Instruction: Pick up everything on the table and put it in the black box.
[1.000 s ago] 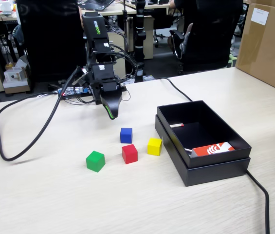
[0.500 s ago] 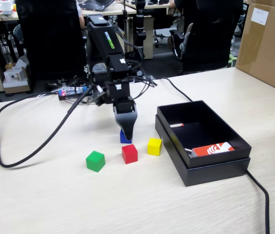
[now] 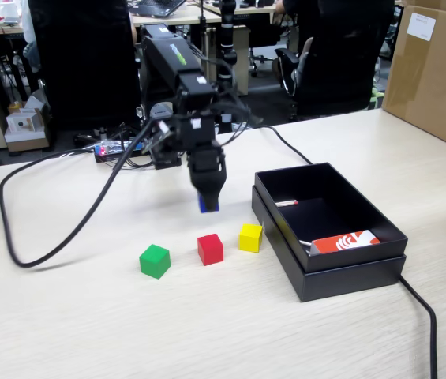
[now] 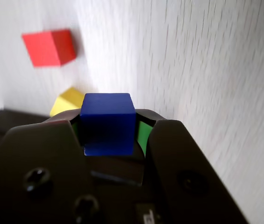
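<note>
First cube lifted, none boxed yet

Green cube (image 3: pixel 155 260), red cube (image 3: pixel 210 249) and yellow cube (image 3: pixel 250 237) sit on the table (image 3: pixel 88 316) below the gripper (image 3: pixel 208 204), whose jaws pinch the blue cube (image 4: pixel 107 123) clear of the wood; a cube has no long axis. The black box (image 3: pixel 349 272), right, holds no cubes.

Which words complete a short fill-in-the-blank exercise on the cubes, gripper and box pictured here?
1. The gripper is shut on the ____ cube.
2. On the table, the red cube lies between the yellow cube and the ____ cube.
3. The black box holds ____ cubes.

Missing words: blue; green; no
</note>
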Tool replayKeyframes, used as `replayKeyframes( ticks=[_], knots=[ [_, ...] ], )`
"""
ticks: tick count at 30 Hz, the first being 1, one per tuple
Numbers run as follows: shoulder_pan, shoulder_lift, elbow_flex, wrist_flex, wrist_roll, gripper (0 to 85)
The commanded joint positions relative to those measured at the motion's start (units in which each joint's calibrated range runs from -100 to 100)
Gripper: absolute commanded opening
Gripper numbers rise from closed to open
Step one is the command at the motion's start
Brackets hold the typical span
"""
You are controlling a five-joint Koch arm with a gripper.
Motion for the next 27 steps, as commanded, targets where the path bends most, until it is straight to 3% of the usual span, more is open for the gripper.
replayKeyframes(
  ticks=[1, 5, 12, 27],
  knots=[
    [3.03, -5.35, 8.17, -5.31, 1.03, 14.1],
    [7.03, -0.87, 20.14, -7.21, 1.56, 14.1],
    [9.38, 16.45, 34.82, -7.3, 2.25, 14.1],
    [11.09, 42.27, 39.99, -8.25, 3.52, 14.6]
  ],
)
